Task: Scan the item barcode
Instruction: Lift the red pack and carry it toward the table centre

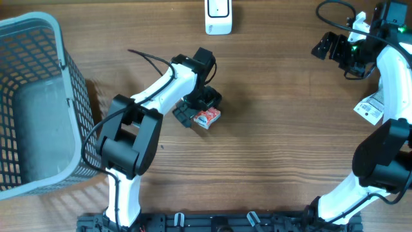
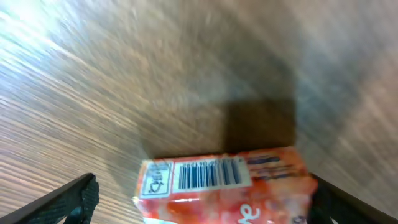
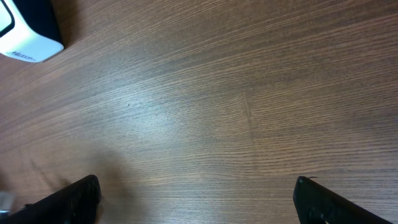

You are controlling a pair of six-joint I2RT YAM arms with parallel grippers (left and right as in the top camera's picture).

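Now your left gripper (image 1: pixel 197 107) stands wide apart, gripping nothing. The red packet (image 1: pixel 207 118) lies on the table (image 1: pixel 277 142) between its fingers (image 2: pixel 68 202), barcode up, well apart from the scanner (image 1: pixel 218 16). Your right gripper (image 3: pixel 199 205), off to the scanner's right, is spread wide and empty.

a brown wood-grain table (image 1: pixel 290 148) fills the view, its grain running mostly left to right. soft light falls from above, leaving a pale sheen on the wood and short dark shadows. a grey mesh basket (image 1: pixel 76 109) stands at the left edge of the table
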